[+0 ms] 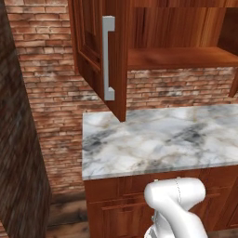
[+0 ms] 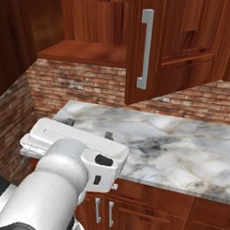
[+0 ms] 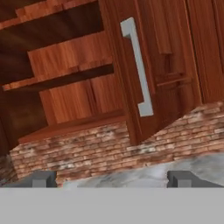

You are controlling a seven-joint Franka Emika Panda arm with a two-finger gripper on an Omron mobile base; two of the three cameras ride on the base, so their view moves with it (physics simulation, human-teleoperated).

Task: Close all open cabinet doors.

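Note:
Both tall reddish-brown cabinet doors stand open over the counter. The left door [image 1: 88, 42] swings out toward me with its grey bar handle [image 1: 108, 58] showing. The right door [image 2: 180, 48] hangs ajar, its handle [image 2: 146, 47] near the free edge. The right door [image 3: 170, 65] and its handle [image 3: 138, 65] also lie ahead in the hand view. Between the doors the bare cabinet shelf [image 1: 181, 58] is exposed. My gripper [image 2: 88, 127] hovers open above the counter's front edge. It is below and short of both doors, touching nothing. My gripper [image 3: 113, 179] holds nothing between its fingertips [image 3: 41, 178].
A marble counter [image 1: 162, 139] runs under the cabinet, backed by a brick wall [image 1: 56, 93]. Base cabinets with short handles [image 2: 103, 211] sit below the counter. A dark side wall [image 1: 18, 162] closes off the left, with open floor beside it.

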